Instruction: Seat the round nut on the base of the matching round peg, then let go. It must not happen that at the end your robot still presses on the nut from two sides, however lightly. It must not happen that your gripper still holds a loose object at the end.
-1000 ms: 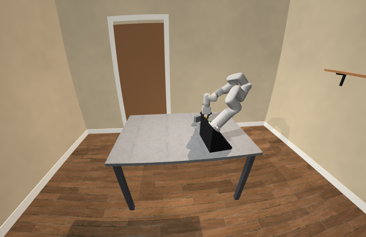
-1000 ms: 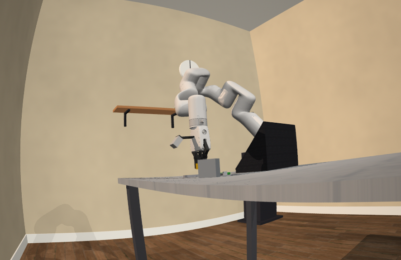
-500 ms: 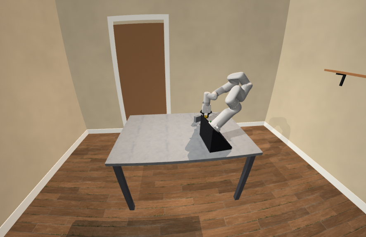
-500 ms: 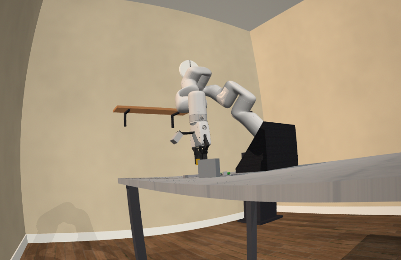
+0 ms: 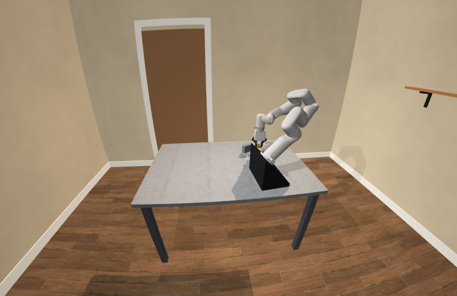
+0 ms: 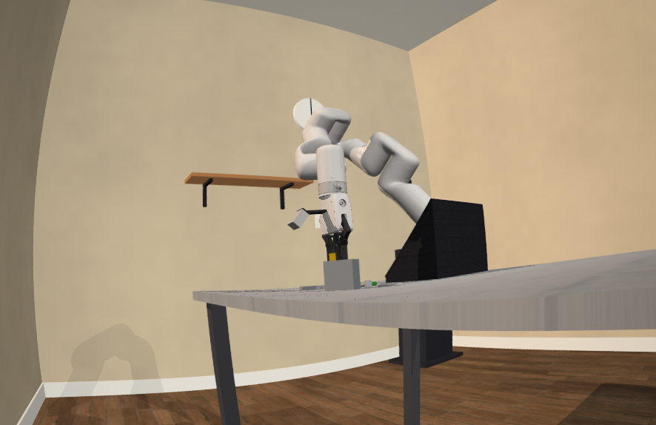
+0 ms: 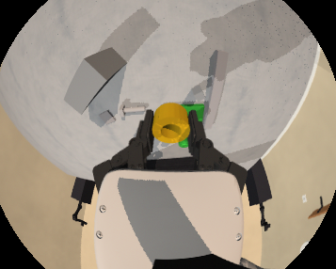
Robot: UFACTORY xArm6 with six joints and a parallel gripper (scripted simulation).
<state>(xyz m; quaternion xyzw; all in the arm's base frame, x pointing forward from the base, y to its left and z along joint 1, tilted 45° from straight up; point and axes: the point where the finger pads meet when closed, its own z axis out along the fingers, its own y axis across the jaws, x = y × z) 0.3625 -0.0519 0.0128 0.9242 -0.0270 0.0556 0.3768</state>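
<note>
My gripper (image 7: 170, 118) is shut on the yellow round nut (image 7: 170, 122) and holds it a little above the table. In the exterior view the nut (image 6: 332, 256) hangs just above the top of a grey block-shaped peg (image 6: 341, 274); it also shows in the top view (image 5: 258, 144). In the wrist view the grey block peg (image 7: 95, 77) stands to the left of the nut, and a small grey round peg (image 7: 134, 106) stands between them, close to my left finger. A green nut (image 7: 194, 115) lies on the table right under the yellow nut, partly hidden by it.
The arm's black base block (image 5: 267, 173) stands on the right part of the table, close in front of the pegs. The table's far edge (image 5: 208, 143) is near the pegs. A wooden shelf (image 6: 246, 180) hangs on the wall beyond.
</note>
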